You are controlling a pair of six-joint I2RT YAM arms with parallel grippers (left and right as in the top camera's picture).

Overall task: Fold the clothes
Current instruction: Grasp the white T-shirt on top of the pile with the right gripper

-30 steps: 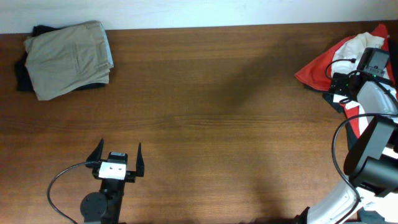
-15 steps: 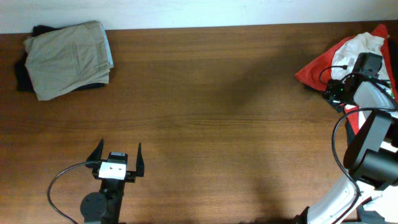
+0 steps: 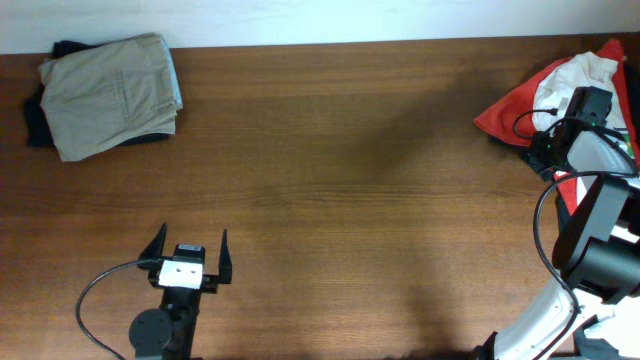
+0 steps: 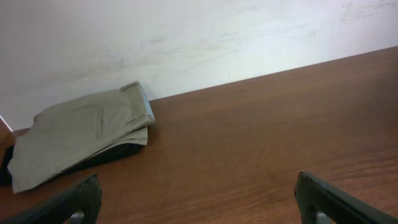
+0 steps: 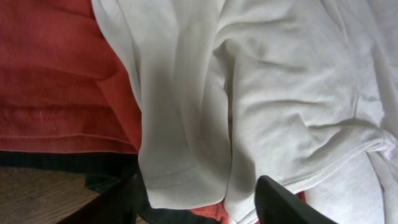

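A: Nearest first. Left tool (image 3: 192, 240): raised above the bench (image 3: 350, 200), fingers wide apart, nothing held.

B: Noted. Right tool (image 5: 199, 202)?

A: Found in the heap at the bench's right end. Its fingers are seen apart with a fold of the white shirt (image 5: 280, 93) between them. Whether that cloth is already pinched cannot be told.

B: What lies around it?

A: A red garment (image 5: 56, 81) is seen beneath and beside the shirt, with a dark garment (image 5: 62, 163) under that.

B: Advice for the pick?

A: Only white cloth should be taken. A hem or edge is preferred to a mid-panel wad. The lift should be kept slow so the red garment is not dragged along. The bare middle of the bench is judged best for spreading.

B: Farthest?

A: Khaki garment (image 3: 110, 95), folded atop a dark piece (image 3: 38, 125) at the far-left corner, well apart.
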